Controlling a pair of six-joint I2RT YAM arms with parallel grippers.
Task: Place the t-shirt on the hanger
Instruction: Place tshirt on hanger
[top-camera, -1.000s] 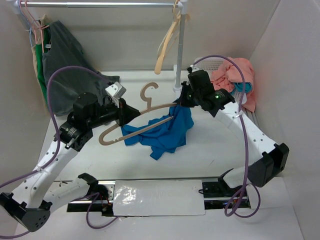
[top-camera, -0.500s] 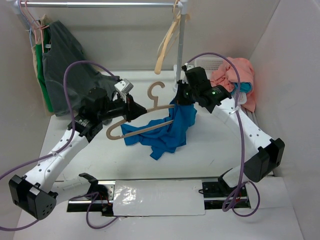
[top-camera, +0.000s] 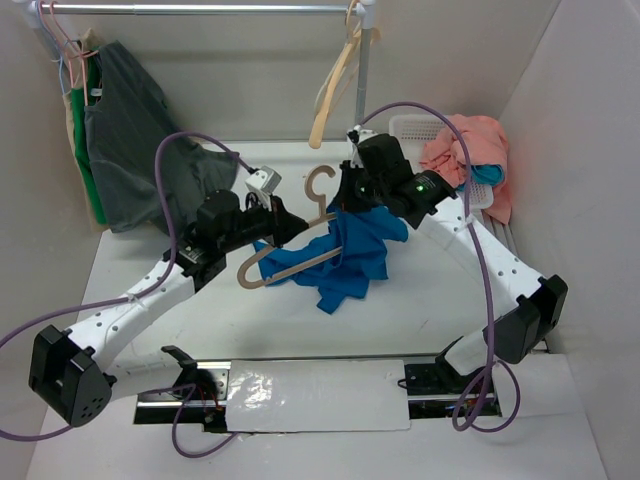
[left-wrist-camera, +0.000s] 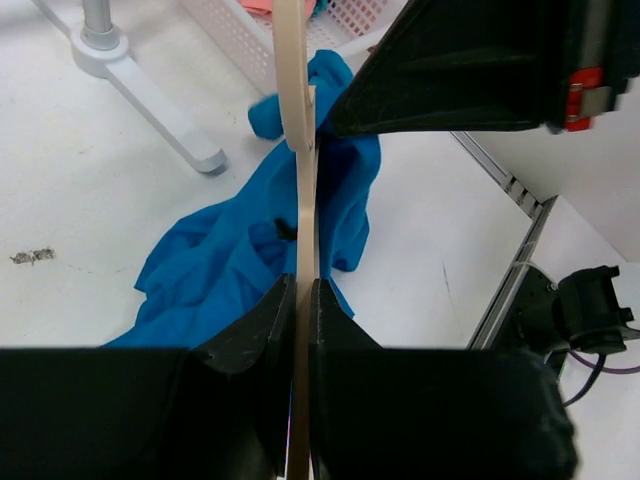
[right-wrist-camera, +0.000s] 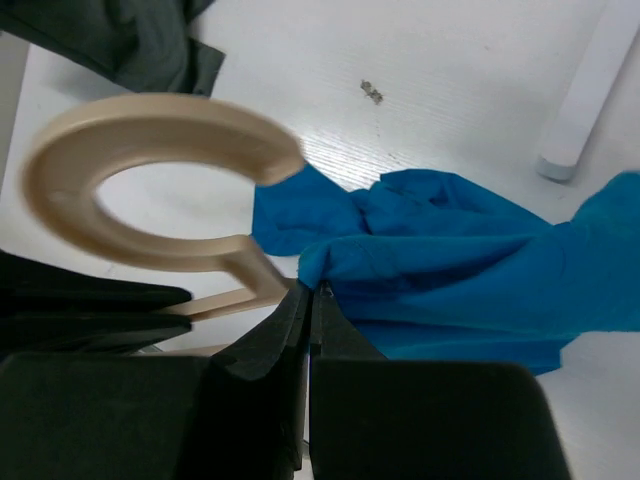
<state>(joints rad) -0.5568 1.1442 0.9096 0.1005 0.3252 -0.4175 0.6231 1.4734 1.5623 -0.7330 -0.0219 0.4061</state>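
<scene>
My left gripper (top-camera: 288, 228) is shut on the upper bar of the brownish-tan hanger (top-camera: 290, 262) and holds it above the table; in the left wrist view the bar (left-wrist-camera: 305, 200) runs between the closed jaws. The hanger's hook (top-camera: 322, 188) points up; it also shows in the right wrist view (right-wrist-camera: 140, 185). My right gripper (top-camera: 343, 205) is shut on a fold of the blue t-shirt (top-camera: 358, 250), next to the hanger's neck. The shirt hangs from it, draped over the hanger's right arm; it shows in the left wrist view (left-wrist-camera: 220, 250) and the right wrist view (right-wrist-camera: 470, 270).
A rail (top-camera: 200, 9) crosses the back with a dark grey shirt (top-camera: 125, 130) at the left and a cream hanger (top-camera: 335, 85) on its post (top-camera: 360, 90). A white basket (top-camera: 420, 128) with salmon-pink cloth (top-camera: 470, 150) stands at the back right.
Both arms have moved toward the back middle. The left gripper carried the hanger right and down; the right gripper lifted the shirt and shifted left, against the hanger's neck.
</scene>
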